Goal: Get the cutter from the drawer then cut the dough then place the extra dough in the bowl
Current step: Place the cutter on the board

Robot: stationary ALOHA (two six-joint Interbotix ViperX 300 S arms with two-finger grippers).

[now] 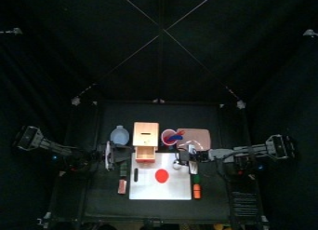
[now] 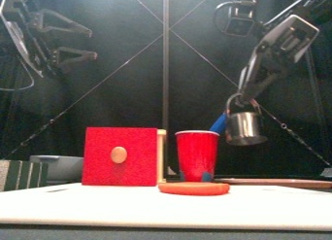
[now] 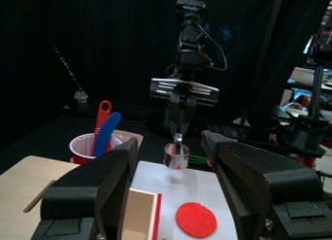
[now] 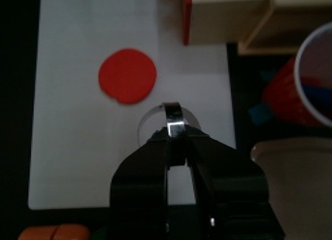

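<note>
— Holding what, the right fingers (image 4: 158,158)?
— They pinch the wire handle of the round metal cutter (image 2: 243,128), in the air over the white cutting board (image 1: 143,189), near the flat red dough disc (image 1: 163,176).
— And the left fingers (image 3: 93,190)?
— Spread wide, beside the pale wooden box with a red drawer front (image 2: 120,156).

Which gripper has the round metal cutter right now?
The right gripper, shut on the wire handle of the round metal cutter and holding it in the air; the left gripper is open and empty.
</note>
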